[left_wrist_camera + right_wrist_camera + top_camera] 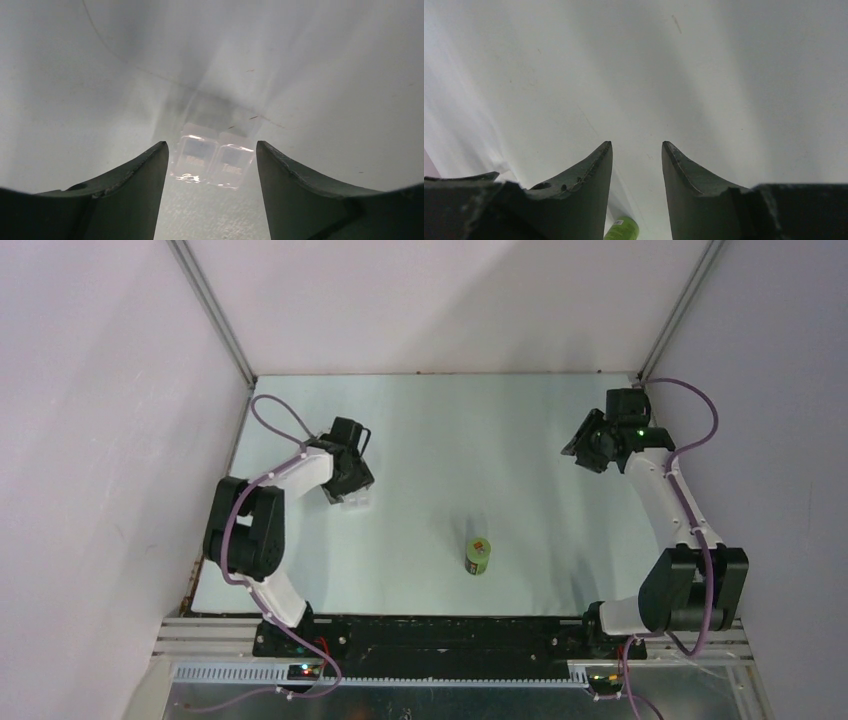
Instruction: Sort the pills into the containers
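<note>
The clear two-cell box (212,161) is sitting on the left side of the counter (450,430), directly ahead of the left pincer (211,145), which is hanging just over it with jaws apart, one on each side. The box's long axis is running across the gap, finger to finger, its two cells side by side. Thin slivers of counter are showing between box and jaws, suggesting no grip yet. No pills are showing in any view. The right pincer (636,144) is idling well apart at the back right, jaws parted and holding nothing, while the green bottle (478,556) is standing mid-counter. The left arm is plainly the nearer for taking hold of the box
</note>
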